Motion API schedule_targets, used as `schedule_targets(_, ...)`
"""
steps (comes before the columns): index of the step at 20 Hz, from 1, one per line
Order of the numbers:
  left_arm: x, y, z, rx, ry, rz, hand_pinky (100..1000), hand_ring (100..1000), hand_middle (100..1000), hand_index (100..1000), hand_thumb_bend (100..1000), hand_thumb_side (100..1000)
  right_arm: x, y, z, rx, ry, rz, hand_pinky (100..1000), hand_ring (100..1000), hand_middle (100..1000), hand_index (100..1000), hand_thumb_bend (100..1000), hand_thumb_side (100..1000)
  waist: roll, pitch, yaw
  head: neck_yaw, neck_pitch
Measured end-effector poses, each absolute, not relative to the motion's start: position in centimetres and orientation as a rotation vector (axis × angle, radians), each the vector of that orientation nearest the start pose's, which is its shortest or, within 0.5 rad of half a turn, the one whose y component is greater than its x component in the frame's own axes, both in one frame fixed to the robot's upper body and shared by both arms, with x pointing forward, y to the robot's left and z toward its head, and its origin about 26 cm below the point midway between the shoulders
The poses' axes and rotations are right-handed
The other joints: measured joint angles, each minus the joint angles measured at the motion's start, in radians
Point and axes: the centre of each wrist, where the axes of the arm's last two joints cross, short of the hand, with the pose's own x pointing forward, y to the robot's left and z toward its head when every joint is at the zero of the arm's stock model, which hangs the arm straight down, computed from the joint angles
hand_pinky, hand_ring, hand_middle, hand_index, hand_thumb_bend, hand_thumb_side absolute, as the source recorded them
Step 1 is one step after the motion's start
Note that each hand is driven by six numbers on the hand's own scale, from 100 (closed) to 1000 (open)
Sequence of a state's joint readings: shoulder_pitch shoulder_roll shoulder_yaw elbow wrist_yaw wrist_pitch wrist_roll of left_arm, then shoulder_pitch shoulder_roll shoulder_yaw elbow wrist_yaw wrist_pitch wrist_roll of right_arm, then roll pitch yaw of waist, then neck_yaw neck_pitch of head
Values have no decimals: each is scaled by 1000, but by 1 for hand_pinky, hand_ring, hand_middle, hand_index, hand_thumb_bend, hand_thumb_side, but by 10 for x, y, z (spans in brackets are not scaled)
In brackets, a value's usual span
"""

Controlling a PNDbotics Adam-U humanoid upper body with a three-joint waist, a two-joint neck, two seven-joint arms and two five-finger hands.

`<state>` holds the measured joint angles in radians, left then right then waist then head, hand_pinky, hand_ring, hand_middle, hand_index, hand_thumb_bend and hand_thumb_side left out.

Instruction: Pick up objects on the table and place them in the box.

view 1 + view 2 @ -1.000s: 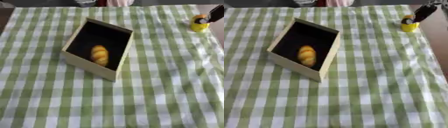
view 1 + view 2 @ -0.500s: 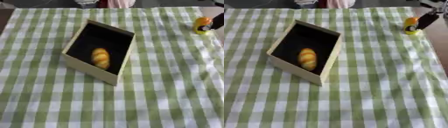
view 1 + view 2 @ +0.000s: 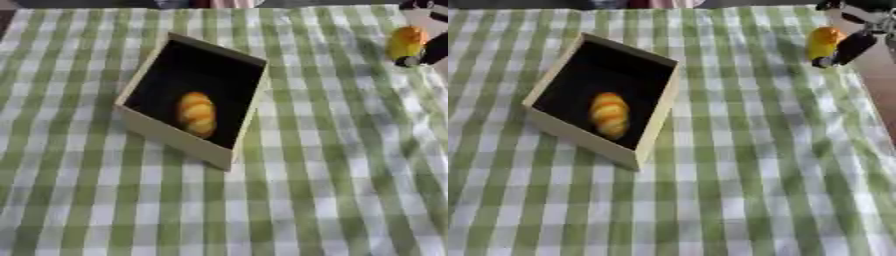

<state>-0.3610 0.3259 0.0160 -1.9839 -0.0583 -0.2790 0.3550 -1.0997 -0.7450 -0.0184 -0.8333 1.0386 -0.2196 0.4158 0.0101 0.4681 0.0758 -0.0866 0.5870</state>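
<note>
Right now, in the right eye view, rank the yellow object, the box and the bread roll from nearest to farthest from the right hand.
1. Yellow object, top right, at the right hand.
2. Box, centre-left; its right wall comes next.
3. Bread roll, inside the box, farthest left.

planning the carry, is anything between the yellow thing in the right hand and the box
Nothing visible. The right hand holds the yellow thing at the table's far right corner, and only bare checked cloth lies between it and the box. The box's open top faces up, with a bread roll inside.
</note>
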Motion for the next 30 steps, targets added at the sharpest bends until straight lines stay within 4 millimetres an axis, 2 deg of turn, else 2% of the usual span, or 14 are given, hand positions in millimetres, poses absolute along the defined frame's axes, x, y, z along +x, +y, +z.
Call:
schedule_targets(5, 307, 258, 216, -419, 3585, -2, 680, 765, 847, 845, 128, 727, 453, -415, 326, -1314, -1226, 1260, 901, 947, 901, 954, 485, 198, 0, 12, 0, -4, -8)
schedule_targets(12, 307, 256, 216, -416, 3589, 14, 680, 765, 848, 844, 125, 731, 452, -418, 332, -1321, -1251, 1182, 901, 941, 894, 956, 378, 223, -2, 23, 4, -11, -18)
schedule_targets(14, 307, 256, 216, -416, 3587, 16, 680, 765, 848, 844, 124, 731, 452, -420, 335, -1320, -1248, 1161, 900, 941, 890, 956, 376, 218, -2, 26, 4, -12, -24)
schedule_targets(17, 307, 254, 217, -409, 3585, 25, 680, 765, 848, 840, 120, 736, 452, -424, 335, -1314, -1222, 1142, 890, 929, 837, 945, 390, 105, -4, 32, 4, -12, -27)
schedule_targets(22, 307, 254, 217, -411, 3587, 46, 679, 765, 848, 838, 119, 736, 453, -427, 330, -1279, -1143, 1156, 874, 908, 806, 945, 415, 122, -3, 38, 0, -14, -27)
schedule_targets(23, 307, 254, 217, -412, 3586, 46, 679, 765, 848, 837, 118, 736, 453, -428, 329, -1275, -1122, 1159, 868, 892, 769, 924, 419, 138, -4, 38, 0, -15, -27)
schedule_targets(26, 307, 254, 217, -413, 3586, 47, 679, 765, 848, 837, 116, 740, 453, -428, 331, -1278, -1081, 1162, 844, 823, 605, 779, 398, 100, -6, 40, 0, -18, -27)
schedule_targets(27, 307, 254, 217, -413, 3586, 47, 679, 766, 849, 837, 114, 742, 453, -428, 331, -1279, -1077, 1162, 826, 770, 520, 687, 320, 100, -6, 40, 0, -18, -27)
schedule_targets(28, 307, 254, 217, -413, 3587, 48, 679, 766, 850, 836, 113, 744, 453, -428, 331, -1281, -1082, 1156, 818, 749, 492, 651, 239, 100, -6, 40, 0, -18, -26)
schedule_targets(30, 307, 254, 217, -414, 3589, 51, 680, 767, 850, 837, 114, 744, 453, -429, 332, -1285, -1125, 1125, 820, 742, 484, 651, 172, 100, -4, 40, -1, -18, -26)
